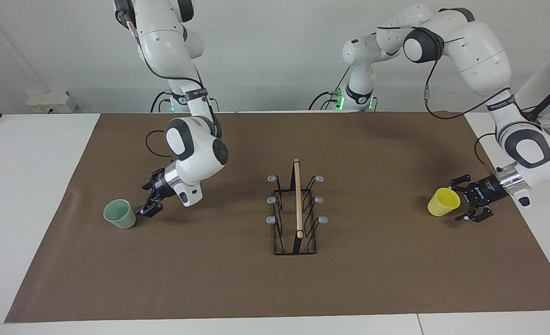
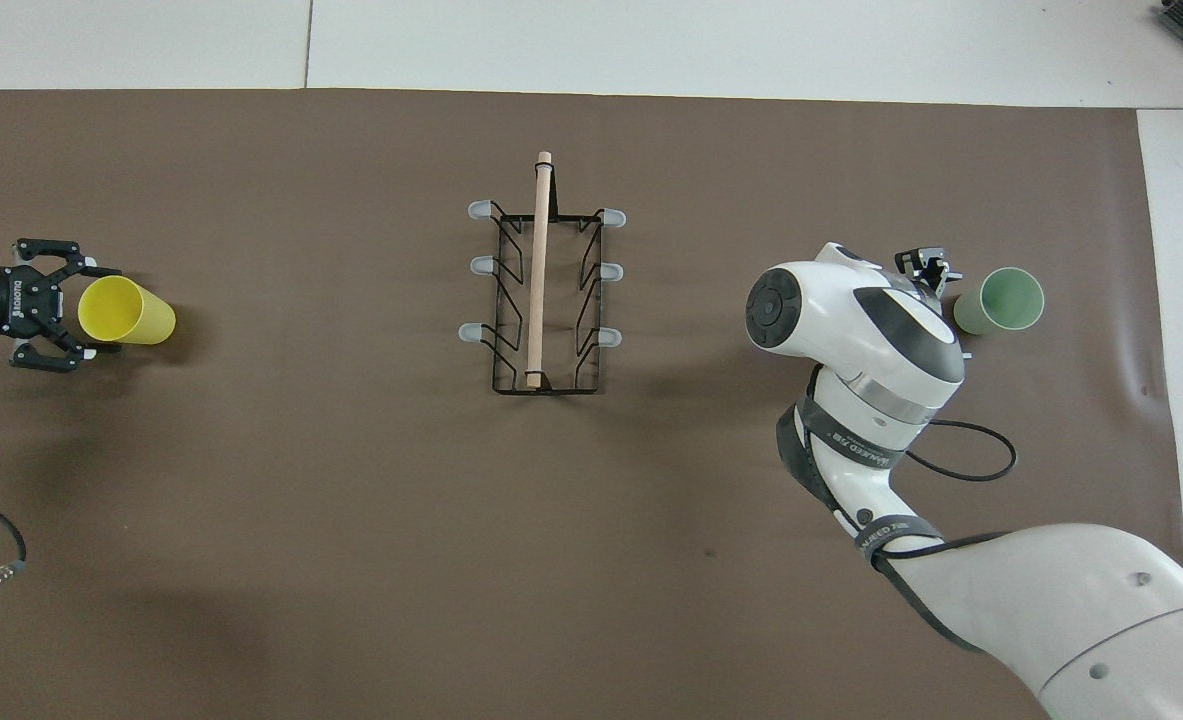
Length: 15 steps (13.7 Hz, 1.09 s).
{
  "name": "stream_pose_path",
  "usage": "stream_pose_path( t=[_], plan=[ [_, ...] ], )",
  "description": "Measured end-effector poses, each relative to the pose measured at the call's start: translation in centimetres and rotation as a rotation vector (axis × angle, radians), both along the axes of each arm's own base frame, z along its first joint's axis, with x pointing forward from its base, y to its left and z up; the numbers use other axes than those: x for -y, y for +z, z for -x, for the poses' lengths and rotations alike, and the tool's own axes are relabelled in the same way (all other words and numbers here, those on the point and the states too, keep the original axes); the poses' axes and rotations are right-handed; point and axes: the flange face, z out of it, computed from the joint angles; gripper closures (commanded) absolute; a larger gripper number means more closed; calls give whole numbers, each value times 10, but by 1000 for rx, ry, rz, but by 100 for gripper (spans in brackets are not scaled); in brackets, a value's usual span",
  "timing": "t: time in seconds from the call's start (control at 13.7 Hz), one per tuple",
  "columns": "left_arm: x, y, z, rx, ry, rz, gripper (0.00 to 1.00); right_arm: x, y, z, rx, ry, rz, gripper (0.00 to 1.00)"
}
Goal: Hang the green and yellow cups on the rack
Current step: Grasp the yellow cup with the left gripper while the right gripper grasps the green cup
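Facing view: the rack stands mid-counter, pegs bare. At its 9 o'clock the green cup sits upright; the right gripper is low beside it, fingers spread for a side grasp, holding nothing. At 3 o'clock the left gripper brackets the upright yellow cup, unclenched.

Overhead view: the rack's six pegs point sideways, toward each cup's end.
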Motion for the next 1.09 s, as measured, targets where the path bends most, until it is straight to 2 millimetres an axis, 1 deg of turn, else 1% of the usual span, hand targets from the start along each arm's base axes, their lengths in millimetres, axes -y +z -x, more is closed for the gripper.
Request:
stream_pose_path(
  t=[0.29,0.65,0.87,1.09],
  plan=[
    [5,-10,18,-18,50,62,0,3,-20,-2,-7,52,18,0],
    [10,-18,28,-16,104,105,0,11,-41,8,33,71,40,0],
    [12,-22,31,-16,123,125,0,22,-48,10,33,85,44,0],
    [13,-21,32,-8,131,137,0,42,-59,14,57,95,59,0]
  ],
)
